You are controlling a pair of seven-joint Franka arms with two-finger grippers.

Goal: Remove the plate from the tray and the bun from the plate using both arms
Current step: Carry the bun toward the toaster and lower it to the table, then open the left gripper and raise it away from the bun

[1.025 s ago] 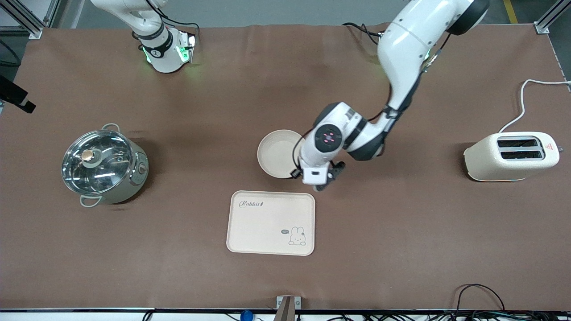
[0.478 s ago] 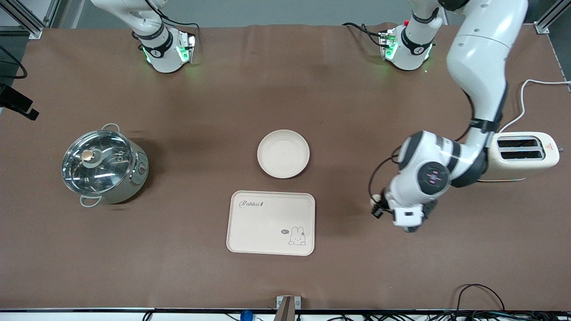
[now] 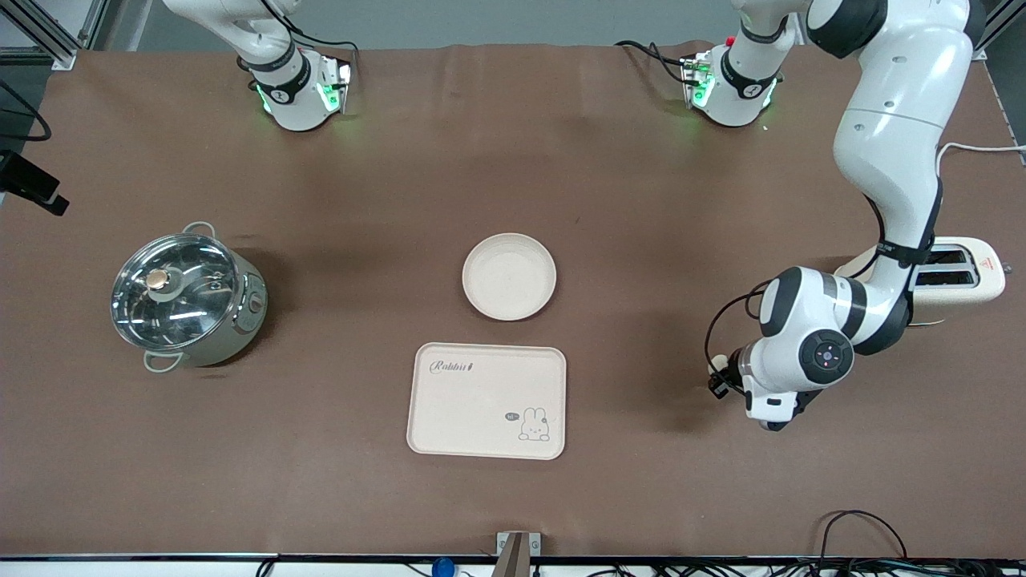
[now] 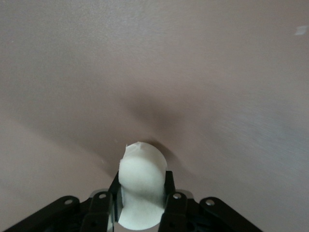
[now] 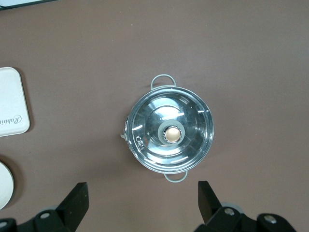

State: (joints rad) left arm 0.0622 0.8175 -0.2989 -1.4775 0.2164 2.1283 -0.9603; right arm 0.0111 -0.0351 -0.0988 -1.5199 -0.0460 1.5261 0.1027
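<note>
The plate point(image 3: 509, 276) lies empty in the middle of the table; its rim also shows in the right wrist view point(image 5: 4, 186). My left gripper point(image 3: 724, 377) is low over the bare cloth between the tray and the toaster. It is opening around the bun point(image 4: 142, 179), a small white lump that also shows in the front view point(image 3: 720, 361). I cannot tell whether the bun touches the cloth. My right gripper point(image 5: 142, 195) is open and empty, high over the pot point(image 5: 169, 133); its fingers show at the left edge of the front view.
A rectangular cream tray with a rabbit drawing point(image 3: 486, 400) lies nearer the front camera than the plate. A steel pot with a glass lid point(image 3: 184, 296) stands toward the right arm's end. A cream toaster point(image 3: 966, 276) with a white cord stands toward the left arm's end.
My left arm has swung from beside the plate toward the toaster end of the table, and the bun is in its fingers. The plate stays where it was.
</note>
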